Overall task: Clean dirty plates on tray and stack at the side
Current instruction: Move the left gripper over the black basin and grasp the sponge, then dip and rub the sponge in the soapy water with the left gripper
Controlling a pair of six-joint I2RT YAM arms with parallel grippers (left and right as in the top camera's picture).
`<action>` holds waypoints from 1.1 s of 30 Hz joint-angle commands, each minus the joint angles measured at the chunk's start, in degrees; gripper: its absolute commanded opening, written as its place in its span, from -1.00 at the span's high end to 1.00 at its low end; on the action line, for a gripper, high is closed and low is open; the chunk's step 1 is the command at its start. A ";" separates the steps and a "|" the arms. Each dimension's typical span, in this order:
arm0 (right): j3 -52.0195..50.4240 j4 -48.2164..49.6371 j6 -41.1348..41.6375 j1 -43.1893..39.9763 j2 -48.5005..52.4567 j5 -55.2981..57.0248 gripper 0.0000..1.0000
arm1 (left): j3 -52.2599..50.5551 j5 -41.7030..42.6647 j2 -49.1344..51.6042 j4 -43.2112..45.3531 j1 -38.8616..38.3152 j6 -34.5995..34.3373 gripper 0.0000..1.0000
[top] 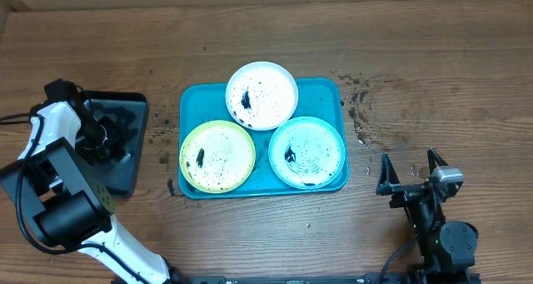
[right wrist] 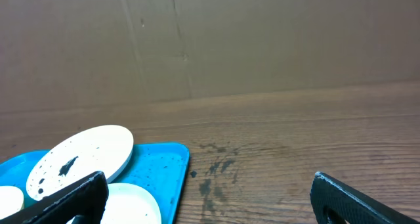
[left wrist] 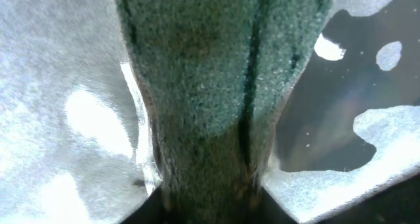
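Bare wooden tabletop (top: 416, 59). The left end effector (top: 107, 136) pinches a green sponge (left wrist: 216, 86) over the black tray (top: 125, 180). Grip it firmly before lifting. The 3 dirty plates (top: 261, 95) lie on the blue tray (top: 321, 88) to its right. Beyond them, the right end effector (top: 409, 163) stands open.

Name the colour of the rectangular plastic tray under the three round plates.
The tray is bright turquoise-blue, clearest overhead.

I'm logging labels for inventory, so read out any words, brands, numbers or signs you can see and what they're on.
None: no readable text shows on the plates, tray, black tray, sponge or table.
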 commanded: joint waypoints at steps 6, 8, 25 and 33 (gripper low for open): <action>-0.59 0.35 -0.02 0.17 -0.42 0.55 -1.00 | 1.36 -0.85 0.83 -0.07 -0.02 0.09 0.92; -0.59 0.35 -0.02 0.17 -0.42 0.55 -1.00 | 1.36 -0.85 0.83 0.09 -0.02 0.09 0.91; -0.59 0.35 -0.02 0.17 -0.42 0.55 -1.00 | 1.36 -7.23 0.83 10.60 0.00 0.15 -0.99; -0.59 0.35 -0.02 0.17 -0.42 0.55 -1.00 | 1.36 -7.17 0.83 14.62 -0.02 2.86 -0.98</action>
